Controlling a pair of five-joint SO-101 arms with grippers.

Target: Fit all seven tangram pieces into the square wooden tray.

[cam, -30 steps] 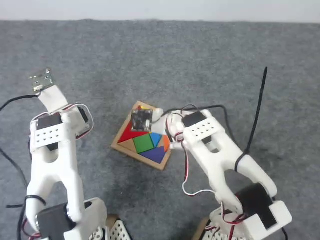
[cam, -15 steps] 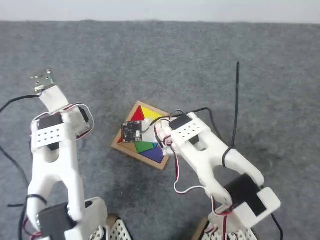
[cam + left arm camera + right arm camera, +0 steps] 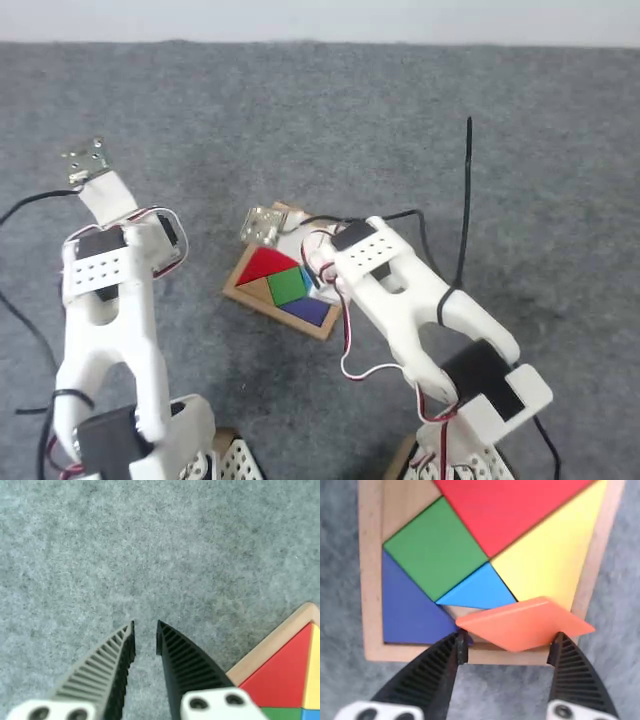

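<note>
Grey-carpeted bench, pale wall behind it. Right tool is open at the orange piece, which sits over one rim of the tray, touching the yellow piece and the light blue piece. Left tool is released, slightly parted, over carpet beside a tray corner.

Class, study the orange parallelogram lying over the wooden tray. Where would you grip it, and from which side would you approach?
Grip the orange parallelogram across its length, one finger at each narrow end, coming from above at the rim side of the wooden tray. It is thin and flat, so probably only its edges offer purchase; the right tool is not holding it now.
</note>
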